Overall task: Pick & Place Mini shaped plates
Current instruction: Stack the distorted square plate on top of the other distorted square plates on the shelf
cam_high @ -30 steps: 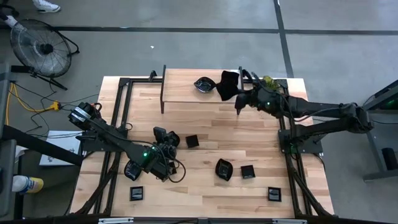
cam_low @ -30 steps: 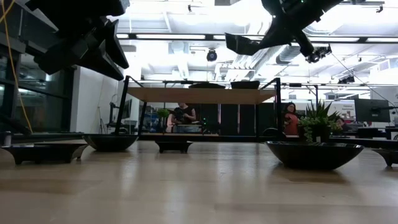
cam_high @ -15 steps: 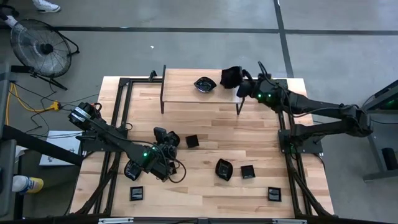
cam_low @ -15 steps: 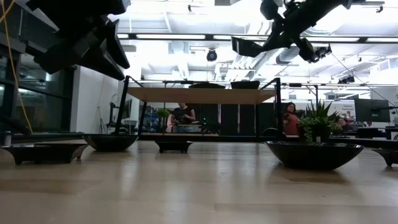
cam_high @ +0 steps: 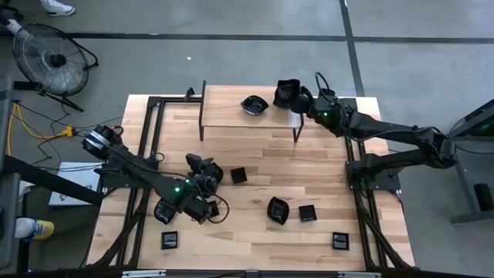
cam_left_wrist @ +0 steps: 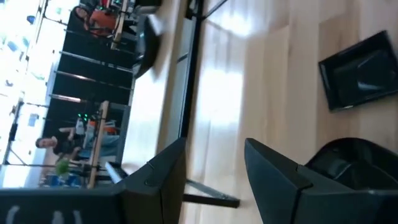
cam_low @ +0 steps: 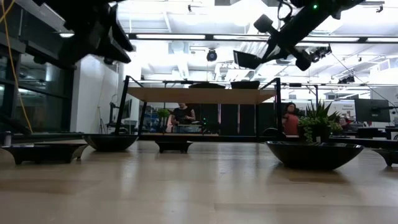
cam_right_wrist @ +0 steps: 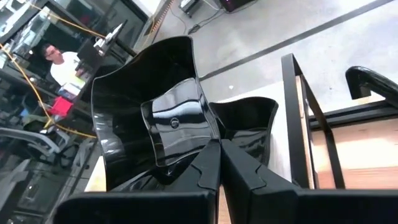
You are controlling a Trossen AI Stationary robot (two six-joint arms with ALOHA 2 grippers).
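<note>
My right gripper is shut on a wavy-edged black dish, held tilted above the right end of the raised wooden shelf. In the low view this dish hangs above the shelf. Another black dish rests on the shelf just beyond it, and a third sits mid-shelf. My left gripper is open, hovering over the table near a square dish and a rounder one. My right gripper pinches the wavy dish by its near rim, one finger on the inner face and one on the outer. The dish is lifted clear and stands tilted up ahead of the fingers, its hollow facing back toward the wrist.
More black dishes lie flat on the table: a small square one, a wavy one, squares. A green plant stands by the shelf's right end. Black frame rails border the table.
My right gripper has carried the wavy dish toward the table's far edge, over the shelf's right end, then lowered it closer to the shelf, staying shut. My left arm has risen a little and shifted slightly toward the table's left edge.
</note>
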